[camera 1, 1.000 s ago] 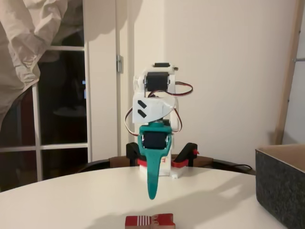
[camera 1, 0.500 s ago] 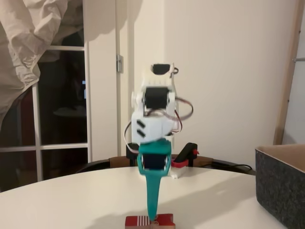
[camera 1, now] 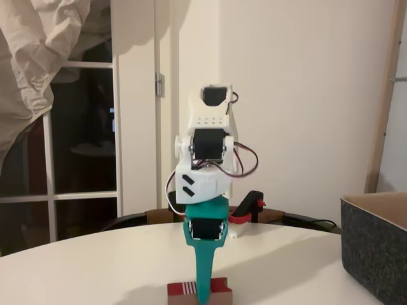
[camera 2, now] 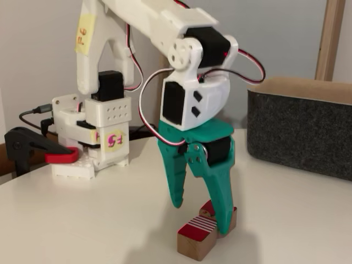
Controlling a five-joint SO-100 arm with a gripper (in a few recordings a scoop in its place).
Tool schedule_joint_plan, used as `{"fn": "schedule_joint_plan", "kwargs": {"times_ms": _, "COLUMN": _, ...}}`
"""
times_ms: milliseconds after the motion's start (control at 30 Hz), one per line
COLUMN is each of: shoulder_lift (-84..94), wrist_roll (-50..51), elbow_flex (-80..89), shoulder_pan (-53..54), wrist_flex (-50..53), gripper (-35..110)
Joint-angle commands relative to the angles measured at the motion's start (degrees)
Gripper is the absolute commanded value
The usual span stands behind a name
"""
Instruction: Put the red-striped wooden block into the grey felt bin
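Your gripper (camera 2: 201,214) stands with its teal jaws part open and pointing down; one fingertip (camera 2: 224,228) rests on the red-striped wooden block (camera 2: 204,235), the other hangs free just off the block's far side. The block lies flat on the white table (camera 2: 82,220), near its front edge in a fixed view (camera 1: 200,293). The grey felt bin (camera 2: 300,129) sits well apart, at the table's right edge in both fixed views (camera 1: 375,248).
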Motion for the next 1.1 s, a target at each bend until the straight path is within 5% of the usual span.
{"fn": "schedule_joint_plan", "kwargs": {"times_ms": 0, "shoulder_lift": -0.44, "wrist_roll": 0.09, "elbow_flex": -1.14, "shoulder_pan": 0.62, "wrist_flex": -0.79, "gripper": 32}}
{"fn": "schedule_joint_plan", "kwargs": {"times_ms": 1067, "shoulder_lift": -2.37, "wrist_roll": -3.43, "elbow_flex": -1.49, "shoulder_pan": 2.11, "wrist_flex": -13.10, "gripper": 6}}
